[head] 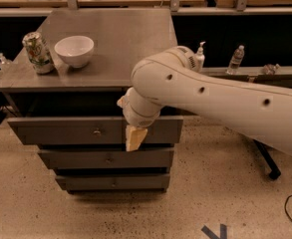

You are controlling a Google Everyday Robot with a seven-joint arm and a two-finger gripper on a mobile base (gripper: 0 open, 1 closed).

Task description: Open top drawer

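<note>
The top drawer [61,131] is the widest grey front of the cabinet, with a small round metal knob [96,131] at its centre. A dark gap shows between it and the cabinet top. My gripper [134,137] hangs from the big white arm [200,96] in front of the right half of the top drawer's front. It is to the right of the knob and apart from it. The arm hides part of the drawer's right side.
Two narrower grey drawers [108,159] sit below. On the cabinet top [125,39] stand a white bowl [74,50] and a can [37,52]. Bottles [235,59] stand on a shelf at the right. Speckled floor [135,213] lies in front.
</note>
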